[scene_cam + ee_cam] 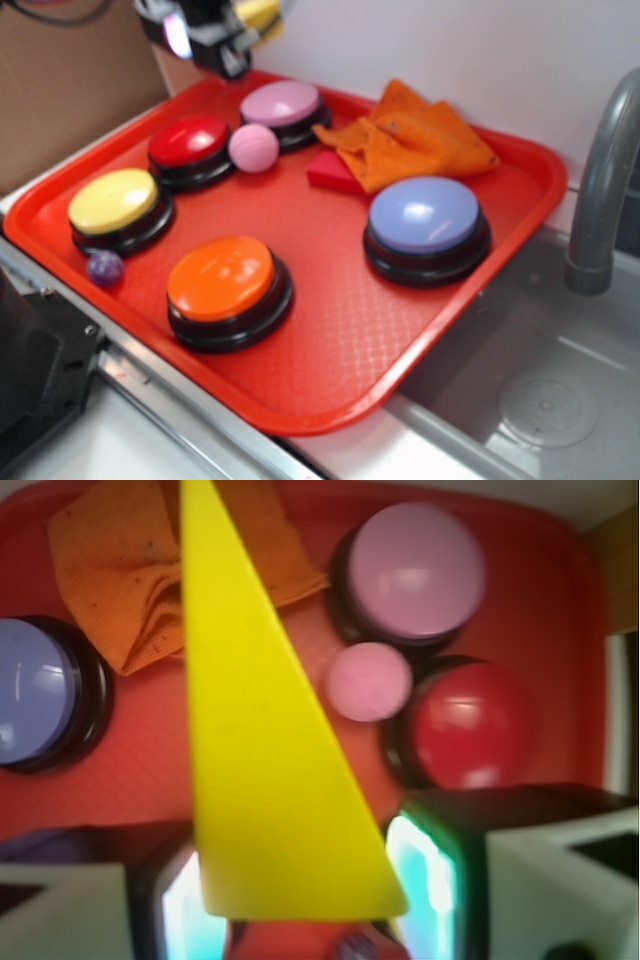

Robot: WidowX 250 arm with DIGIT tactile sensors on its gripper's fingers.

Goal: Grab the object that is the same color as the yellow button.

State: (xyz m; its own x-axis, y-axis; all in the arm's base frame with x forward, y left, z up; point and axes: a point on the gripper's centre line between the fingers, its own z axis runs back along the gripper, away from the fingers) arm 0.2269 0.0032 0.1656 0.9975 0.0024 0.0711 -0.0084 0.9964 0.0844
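Note:
My gripper [235, 30] hangs high above the back left of the red tray [330, 370], shut on the yellow wedge block [258, 13]. In the wrist view the wedge [260, 760] fills the middle, held between my two fingers, with the gripper [300, 890] well above the tray. The yellow button [113, 201], pale yellow dome on a black base, sits at the tray's left edge, far below and to the left of the gripper. It is out of the wrist view.
On the tray: red button [189, 142], pink button [281, 104], pink ball [253, 148], orange button [221, 279], blue button [424, 216], orange cloth [415, 135] over a flat red block [333, 172], small purple ball [105, 267]. A grey faucet [603, 180] and sink stand right.

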